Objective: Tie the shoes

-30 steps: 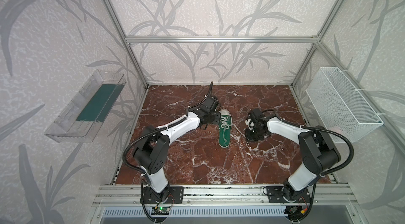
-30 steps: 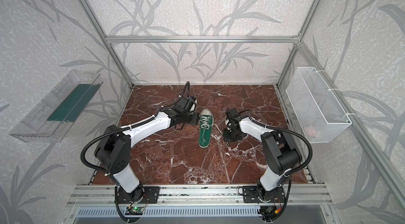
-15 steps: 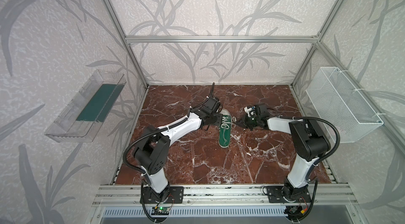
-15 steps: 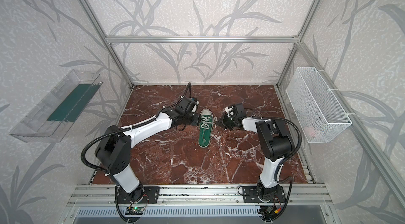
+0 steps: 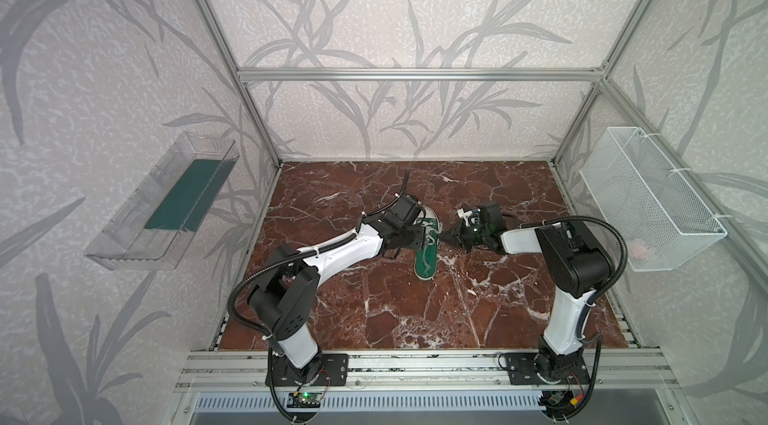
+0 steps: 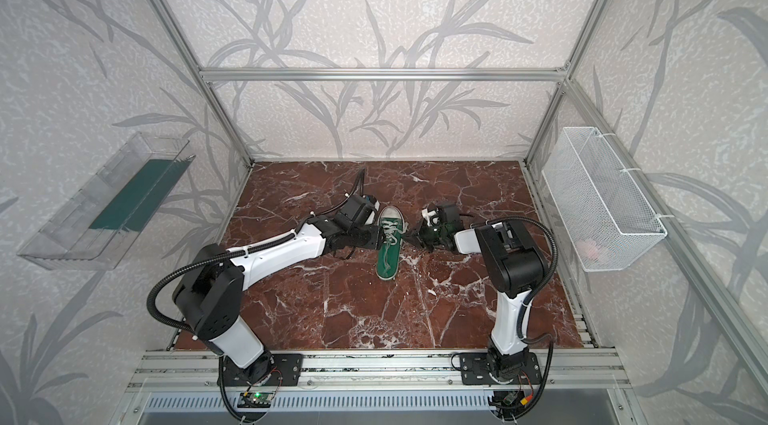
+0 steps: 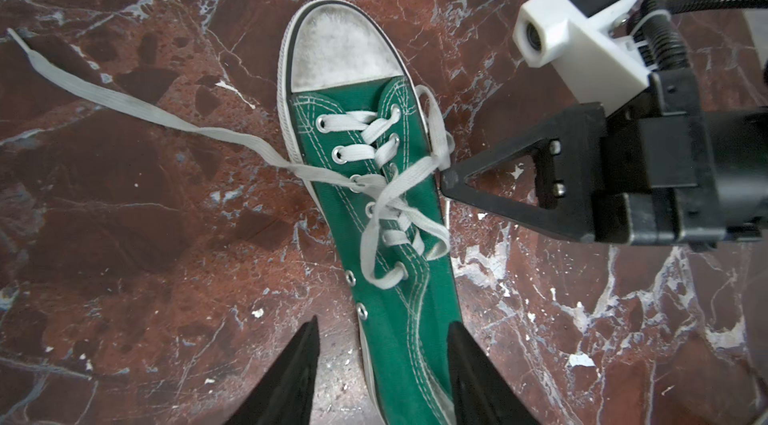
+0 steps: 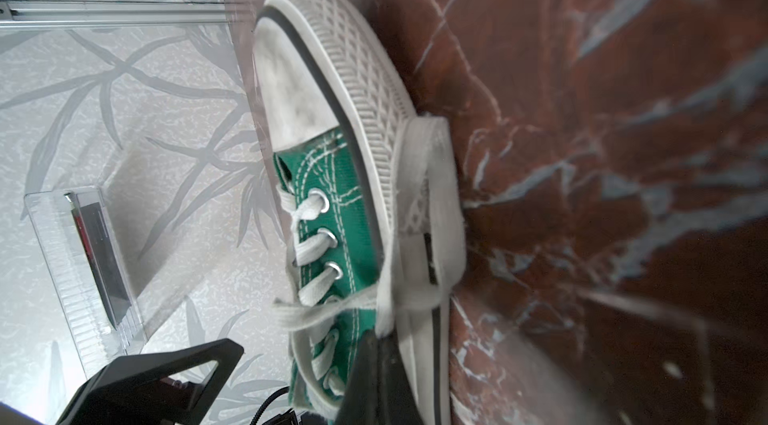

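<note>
Right gripper [image 7: 446,180] is brought in since earlier and pinched shut on the white flat lace [image 7: 409,178] of the green canvas sneaker [image 7: 399,319], which lies about the middle of the red marble tabletop. Left gripper [image 7: 382,323] is held open astride the sneaker. Risk: sneaker dragged if lace is yanked.

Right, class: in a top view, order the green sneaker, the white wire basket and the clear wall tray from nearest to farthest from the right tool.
1. green sneaker, just beside the right tool, its white lace pinched in it.
2. white wire basket, on the right wall.
3. clear wall tray, on the left wall, farthest.
</note>
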Tool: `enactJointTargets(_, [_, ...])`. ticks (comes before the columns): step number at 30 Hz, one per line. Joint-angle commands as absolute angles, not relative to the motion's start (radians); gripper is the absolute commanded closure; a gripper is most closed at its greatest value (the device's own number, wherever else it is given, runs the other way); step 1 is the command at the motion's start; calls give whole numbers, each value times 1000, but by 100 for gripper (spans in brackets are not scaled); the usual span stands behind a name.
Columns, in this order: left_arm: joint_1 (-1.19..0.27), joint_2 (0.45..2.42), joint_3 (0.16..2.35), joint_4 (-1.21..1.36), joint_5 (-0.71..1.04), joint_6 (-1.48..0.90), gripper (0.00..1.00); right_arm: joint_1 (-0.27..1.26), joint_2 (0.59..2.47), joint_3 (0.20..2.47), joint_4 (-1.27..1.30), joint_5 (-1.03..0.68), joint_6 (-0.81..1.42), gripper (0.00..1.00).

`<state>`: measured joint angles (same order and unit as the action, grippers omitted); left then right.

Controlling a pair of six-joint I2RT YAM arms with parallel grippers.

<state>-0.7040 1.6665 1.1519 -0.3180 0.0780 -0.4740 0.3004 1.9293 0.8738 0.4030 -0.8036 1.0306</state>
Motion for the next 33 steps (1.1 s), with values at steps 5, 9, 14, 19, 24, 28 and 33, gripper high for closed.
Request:
enactJointTargets(5, [-718, 1635, 1117, -280, 114, -523, 48, 304, 1939, 891, 465, -848, 1069, 100])
enactJointTargets(9, [-721, 1639, 1108, -265, 127, -527, 48, 306, 1961, 900, 508, -874, 1101, 100])
enactJointTargets(14, [-722, 1644, 1094, -240, 141, -542, 49, 311, 1978, 910, 523, -892, 1115, 100])
enactJointTargets(19, [-723, 1647, 1086, -232, 148, -549, 49, 313, 1998, 908, 593, -908, 1169, 100])
enactJointTargets(24, [-723, 1646, 1079, -226, 148, -551, 49, 313, 2006, 904, 625, -924, 1199, 100])
enactJointTargets(28, [-723, 1647, 1075, -217, 151, -554, 49, 313, 2018, 894, 668, -942, 1231, 100])
enactJointTargets(33, [-723, 1649, 1071, -213, 154, -555, 49, 314, 2027, 885, 690, -962, 1250, 100])
